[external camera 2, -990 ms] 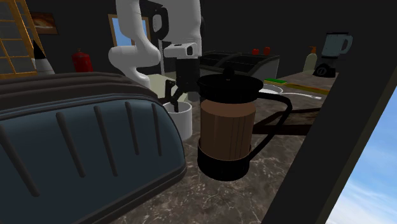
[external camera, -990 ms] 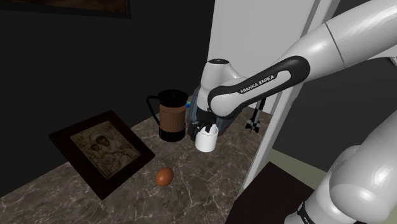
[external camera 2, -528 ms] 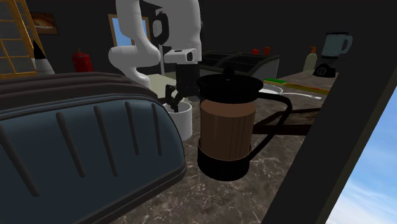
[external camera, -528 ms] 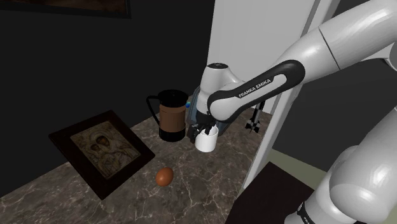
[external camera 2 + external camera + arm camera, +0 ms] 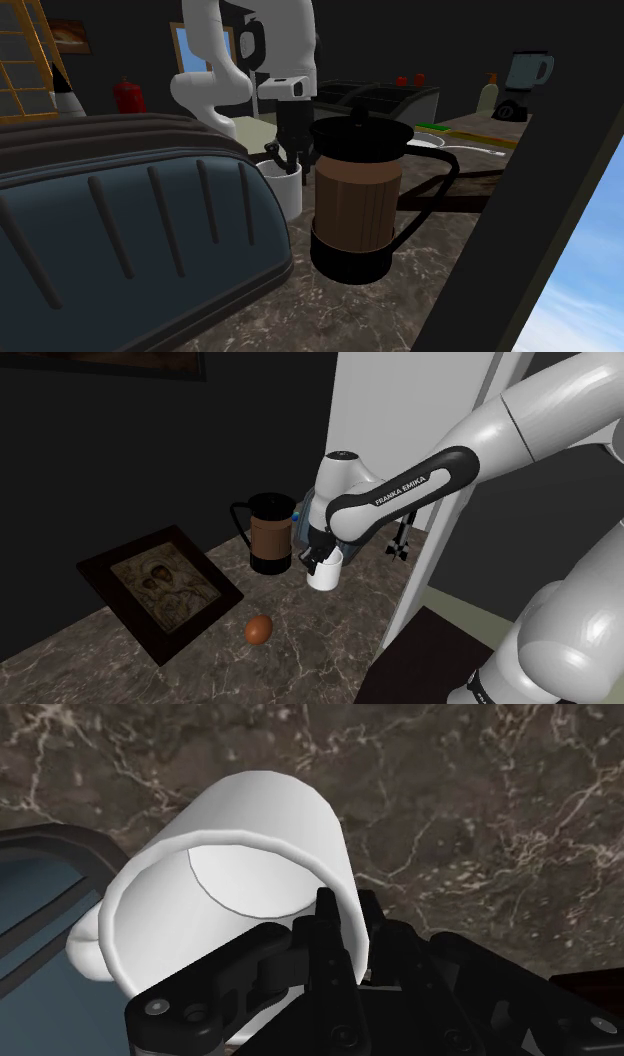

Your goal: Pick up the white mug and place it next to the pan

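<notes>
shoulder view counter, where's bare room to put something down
Bare counter lies between the egg, the mug and the edge at that view's right. A narrower strip lies between frame and egg. Crowded at the back, where press, mug and gripper bunch.

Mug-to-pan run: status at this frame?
Done: the approach. The end effector sits at the white mug.
In hand: the grasp. One finger is inside the rim and one outside, clasping the wall.
Left: the lift, since the mug stands on the marble counter, then the carry and set-down beside what looks like the pan, past the coffee press.
</notes>
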You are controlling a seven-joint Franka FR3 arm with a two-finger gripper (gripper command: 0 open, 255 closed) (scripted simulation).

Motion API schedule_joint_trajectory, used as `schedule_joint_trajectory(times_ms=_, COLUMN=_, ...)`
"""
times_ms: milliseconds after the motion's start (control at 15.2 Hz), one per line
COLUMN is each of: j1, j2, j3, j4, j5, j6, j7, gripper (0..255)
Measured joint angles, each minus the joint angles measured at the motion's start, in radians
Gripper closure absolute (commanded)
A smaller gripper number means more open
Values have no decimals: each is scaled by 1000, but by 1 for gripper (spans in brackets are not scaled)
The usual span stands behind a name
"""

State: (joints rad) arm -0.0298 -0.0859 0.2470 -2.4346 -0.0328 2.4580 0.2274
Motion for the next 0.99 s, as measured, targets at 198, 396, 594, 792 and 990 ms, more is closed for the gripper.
schedule_joint_trajectory(times_ms=198, j1=0, j2=0, j3=0, j4=0, j5=0, j6=0, j7=0, gripper=255)
schedule_joint_trajectory(times_ms=396, j1=1, j2=-10, j3=0, j4=9, j5=4, j6=-19, j7=-2, gripper=255)
schedule_joint_trajectory(times_ms=594, j1=2, j2=-35, j3=-2, j4=21, j5=14, j6=-55, j7=-12, gripper=255)
schedule_joint_trajectory(times_ms=792, j1=4, j2=-62, j3=-4, j4=38, j5=24, j6=-98, j7=-19, gripper=255)
schedule_joint_trajectory(times_ms=990, j1=5, j2=-86, j3=-7, j4=59, j5=32, j6=-143, j7=-27, gripper=255)
